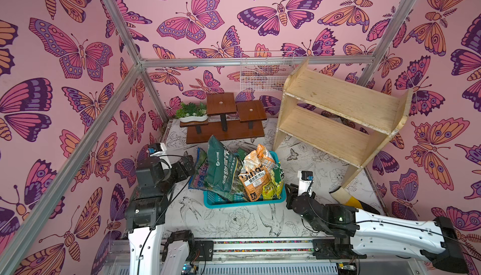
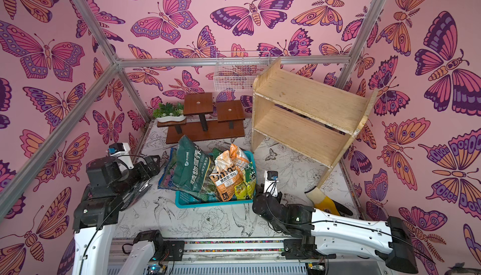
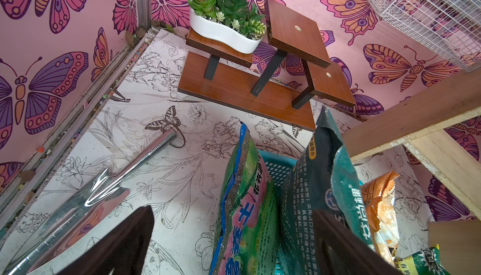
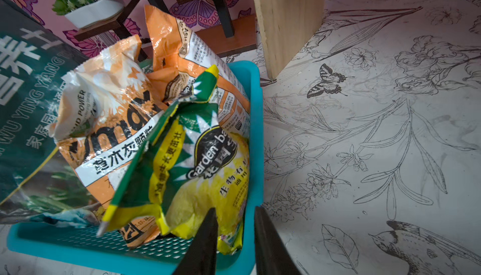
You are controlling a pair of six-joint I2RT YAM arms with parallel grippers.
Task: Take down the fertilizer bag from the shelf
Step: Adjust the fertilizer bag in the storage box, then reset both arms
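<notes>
Pink butterfly walls (image 1: 234, 26) enclosed the flower-printed table (image 1: 234, 224). At the left, the left gripper (image 1: 188, 164) stood with its jaws wide apart, grasping nothing, just beside the dark green bag (image 1: 221, 167) that leaned in the teal basket (image 1: 242, 203). The yellow-green fertilizer bag (image 4: 203, 177) lay crumpled in the basket's right end, against an orange bag (image 1: 256, 177), so it was already down. The right gripper (image 4: 235, 208) was at that corner. Its jaws were slightly parted, with the bag's edge and the basket wall seen between them; I could not tell whether they touched. Farther right, both tiers of the shelf (image 1: 338, 99) were bare. I judged the step to be the release: the jaws should part more and then rise straight, so that neither the crumpled bag nor the light basket would be dragged along.
</notes>
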